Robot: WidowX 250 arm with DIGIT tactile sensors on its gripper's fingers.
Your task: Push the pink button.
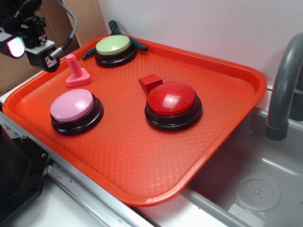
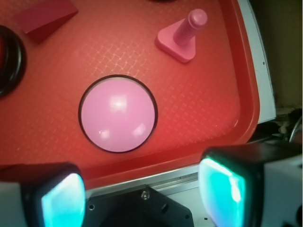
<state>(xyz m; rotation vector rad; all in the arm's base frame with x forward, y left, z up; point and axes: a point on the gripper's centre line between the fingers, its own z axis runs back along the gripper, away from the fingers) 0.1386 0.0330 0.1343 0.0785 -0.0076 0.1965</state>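
Hand (image 2: 142, 194) wide apart, holding nothing; I see both fingertips (image 2: 59, 198) spread at bottom of wrist view. I have it parked high, beyond tray (image 1: 236, 75) edge nearest pink button (image 1: 72, 105), not above it yet. Pink button sits on tray, just beside that edge, pink bolt (image 1: 75, 73) behind it, red button (image 1: 171, 99) well apart. My guess: parked high so view stays unblocked before pressing.

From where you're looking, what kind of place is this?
Probably a toy kitchen sink used as a robot test station: a grey faucet and sink basin beside an orange tray holding big buzzer buttons, including the pink button.
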